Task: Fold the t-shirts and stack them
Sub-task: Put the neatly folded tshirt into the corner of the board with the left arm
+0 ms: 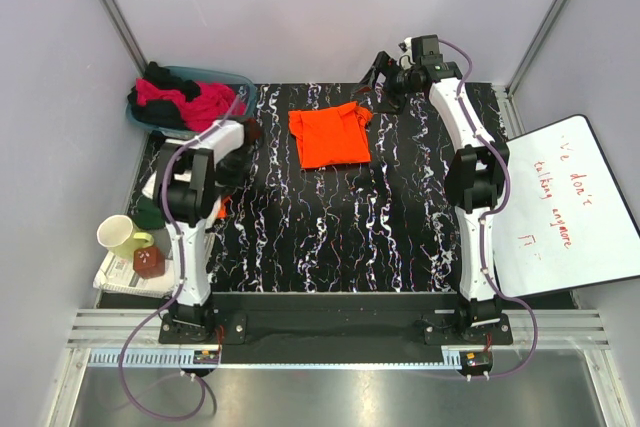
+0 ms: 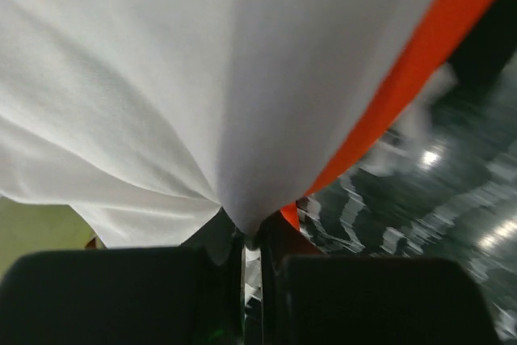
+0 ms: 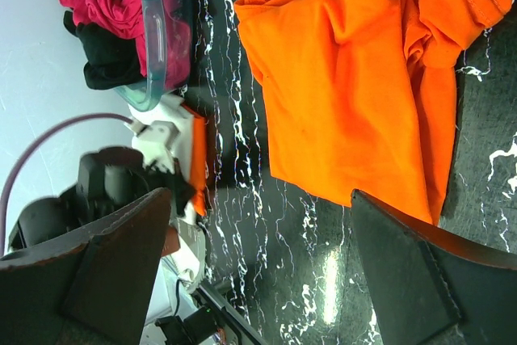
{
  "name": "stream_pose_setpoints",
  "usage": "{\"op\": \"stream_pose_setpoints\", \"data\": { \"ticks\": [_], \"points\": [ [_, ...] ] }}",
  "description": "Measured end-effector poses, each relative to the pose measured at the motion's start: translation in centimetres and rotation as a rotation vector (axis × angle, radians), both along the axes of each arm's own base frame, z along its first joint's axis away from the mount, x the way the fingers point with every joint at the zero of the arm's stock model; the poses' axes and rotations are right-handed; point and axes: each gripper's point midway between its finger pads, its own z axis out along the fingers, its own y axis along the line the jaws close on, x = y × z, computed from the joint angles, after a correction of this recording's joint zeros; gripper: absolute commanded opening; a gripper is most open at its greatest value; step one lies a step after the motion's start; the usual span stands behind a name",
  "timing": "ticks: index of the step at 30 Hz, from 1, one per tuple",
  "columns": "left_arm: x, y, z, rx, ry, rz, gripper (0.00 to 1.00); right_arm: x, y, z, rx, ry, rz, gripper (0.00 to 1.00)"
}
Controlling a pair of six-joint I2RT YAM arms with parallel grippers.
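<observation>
We've one orange t-shirt [image 1: 330, 135] folded before open right jaws; left jaws clamp a white t-shirt [image 2: 121, 78]; basket [image 1: 243, 80] not emptied.

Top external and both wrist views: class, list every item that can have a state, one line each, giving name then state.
orange t-shirt, lying partly folded on the table.
white t-shirt, pinched in the left pincer.
left pincer, shut on the white t-shirt.
right pincer, open, holding nothing.
basket, heaped with pink and black shirts.
mug, upright.
</observation>
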Motion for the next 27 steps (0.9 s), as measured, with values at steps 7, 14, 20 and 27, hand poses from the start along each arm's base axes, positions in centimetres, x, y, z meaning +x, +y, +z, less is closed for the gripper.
{"op": "stream_pose_setpoints", "data": {
  "ticks": [7, 14, 20, 27],
  "points": [
    [0.4, -8.4, 0.0, -0.161, -0.007, -0.118, 0.00, 0.0, 0.0, 0.0, -0.001, 0.003, 0.000, 1.00],
    [0.8, -13.7, 0.3, -0.374, -0.012, -0.085, 0.00, -0.5, -0.2, 0.2, -0.007, 0.005, 0.003, 1.00],
    [1.0, -17.6, 0.4, -0.502, -0.013, -0.088, 0.00, -0.9, -0.3, 0.0, -0.012, 0.010, 0.007, 1.00],
    [0.8, -19.5, 0.6, -0.587, -0.004, -0.090, 0.86, -1.1, -0.4, -0.9, -0.026, 0.030, 0.004, 1.00]
  ]
}}
